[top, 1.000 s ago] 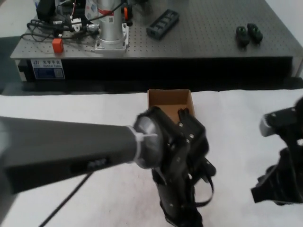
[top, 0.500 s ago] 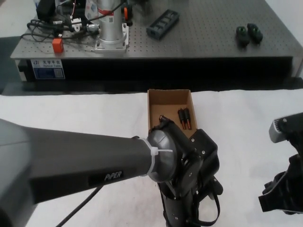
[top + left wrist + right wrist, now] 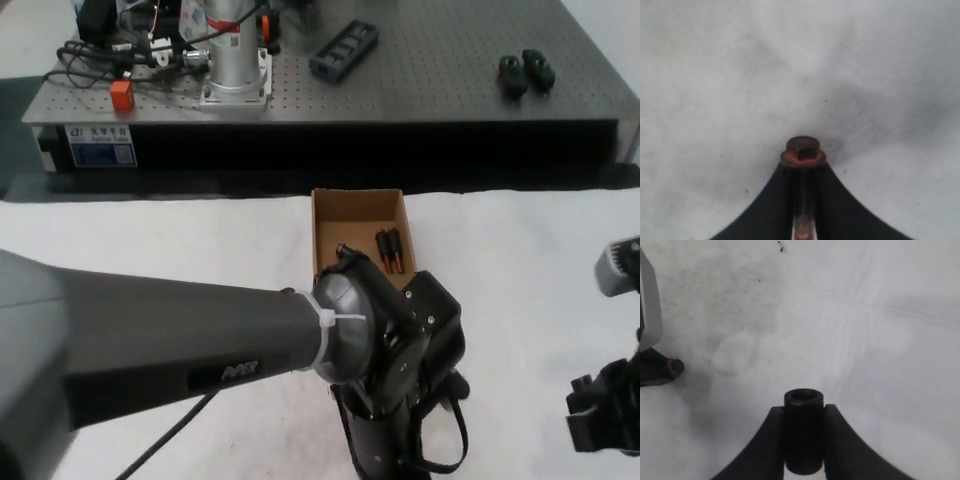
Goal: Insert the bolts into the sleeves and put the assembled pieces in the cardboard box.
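My left pincer is black, and the bolt in it has a rusty red-brown head. My right pincer is the same black, as is the sleeve it grips. The cloth under both is white with faint grey smudges. The box is plain tan; the pieces inside are black with orange. My left arm is dark grey with a white tie. The table behind is grey, dotted with a regular grid of holes.

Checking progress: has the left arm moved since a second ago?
Yes. The left arm drew back toward the camera, off the cardboard box, uncovering the pieces inside.
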You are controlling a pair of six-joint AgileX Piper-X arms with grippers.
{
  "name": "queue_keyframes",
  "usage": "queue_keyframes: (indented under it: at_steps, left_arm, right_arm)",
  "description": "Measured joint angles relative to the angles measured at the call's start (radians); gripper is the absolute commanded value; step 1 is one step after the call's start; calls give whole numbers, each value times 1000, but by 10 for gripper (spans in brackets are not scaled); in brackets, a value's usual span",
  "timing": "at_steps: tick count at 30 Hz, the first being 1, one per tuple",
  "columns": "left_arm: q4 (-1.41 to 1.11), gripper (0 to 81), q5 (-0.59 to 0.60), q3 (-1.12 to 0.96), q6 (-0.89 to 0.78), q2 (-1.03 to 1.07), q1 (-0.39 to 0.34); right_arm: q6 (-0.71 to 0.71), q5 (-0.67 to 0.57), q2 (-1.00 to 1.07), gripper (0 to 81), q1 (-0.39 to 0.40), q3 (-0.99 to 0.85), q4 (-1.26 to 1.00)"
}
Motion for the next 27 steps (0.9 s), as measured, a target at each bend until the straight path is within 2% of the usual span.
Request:
queue_keyframes:
  at_steps: [8,10,13,15,19,22,27]
  left_arm:
    - [-215,6,-13,74,-146,-304,82]
    - [-317,6,7,134,-168,-414,114]
    - [-483,6,69,254,-211,-565,151]
    - [-556,6,181,292,-271,-601,159]
    - [-810,6,269,435,-350,-676,164]
    - [-973,6,354,509,-468,-684,165]
    - [-1008,6,361,534,-499,-684,167]
  right_arm:
    - [88,-213,-199,34,0,43,11]
    - [145,-326,-255,34,0,80,-15]
    - [225,-496,-293,34,0,143,-118]
    - [290,-591,-292,34,22,188,-259]
    - [337,-643,-255,34,77,205,-413]
    - [364,-664,-183,34,149,204,-544]
    - [409,-666,-70,34,231,204,-745]
